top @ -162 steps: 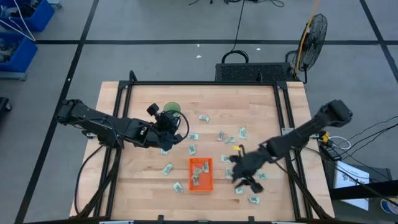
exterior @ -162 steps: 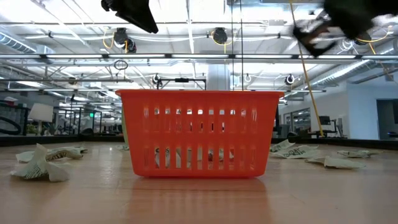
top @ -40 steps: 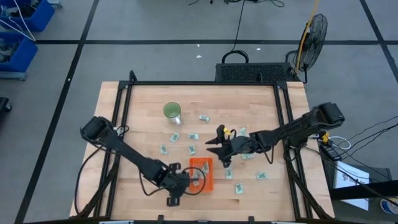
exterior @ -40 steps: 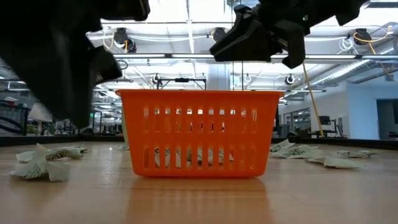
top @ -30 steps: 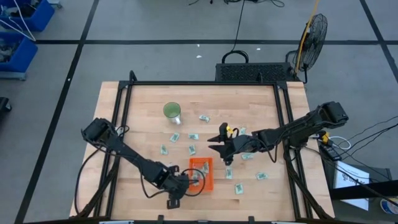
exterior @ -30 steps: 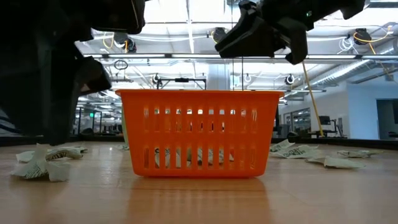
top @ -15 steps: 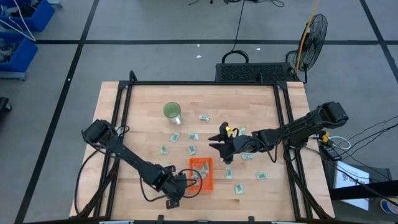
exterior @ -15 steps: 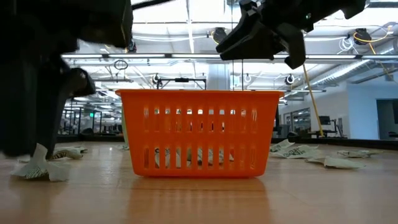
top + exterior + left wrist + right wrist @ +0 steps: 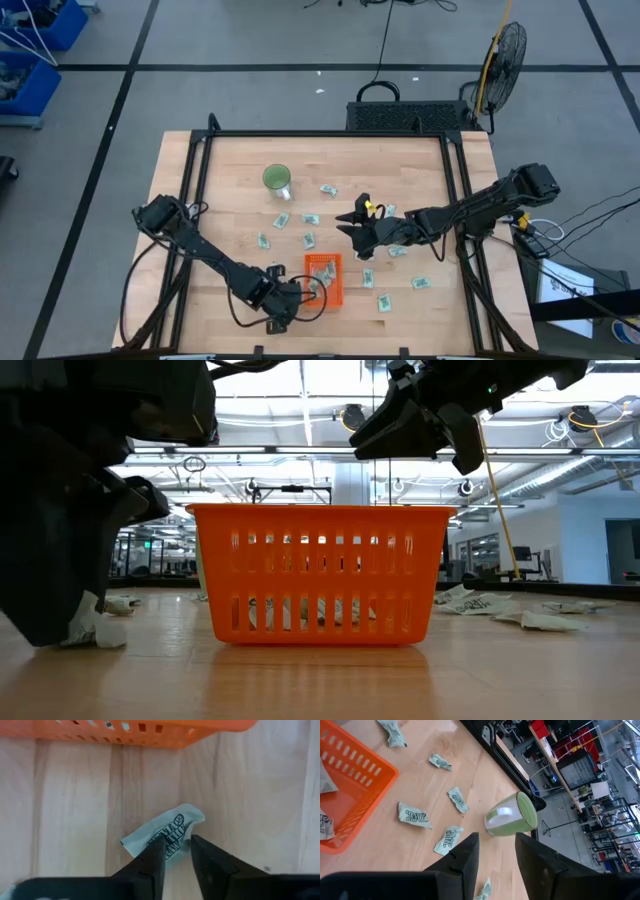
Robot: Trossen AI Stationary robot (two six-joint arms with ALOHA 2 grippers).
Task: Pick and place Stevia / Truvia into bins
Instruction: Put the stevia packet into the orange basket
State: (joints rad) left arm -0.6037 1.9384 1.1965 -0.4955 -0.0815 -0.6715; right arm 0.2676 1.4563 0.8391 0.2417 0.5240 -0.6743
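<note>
The orange bin (image 9: 340, 281) stands near the table's near edge, with several Stevia sachets (image 9: 325, 827) inside. More sachets (image 9: 308, 240) lie scattered on the wood. My left gripper (image 9: 288, 301) points down just left of the bin. Its open fingertips (image 9: 176, 849) stand on either side of one pale green sachet (image 9: 170, 831) that lies flat on the table. My right gripper (image 9: 353, 234) hangs open and holds nothing, above the table just beyond the bin's far right corner. My left gripper comes down from above onto the near end of the sachet (image 9: 175, 844). Its two fingers (image 9: 156, 854) stand at the sachet's two long edges, with the printed paper showing between them. I cannot tell whether they touch the paper. The sachet lies on the table.
A green cup (image 9: 277, 180) stands at the far left of the table, also seen lying ahead of my right gripper as the cup (image 9: 512, 820). Loose sachets (image 9: 382, 303) lie right of the bin. A black metal frame (image 9: 330, 135) runs around the table.
My left gripper has sunk toward the table and moved a long way toward the near edge, beside the bin's left wall. In the low view it now hides part of the sachet there. The bin has kept still.
</note>
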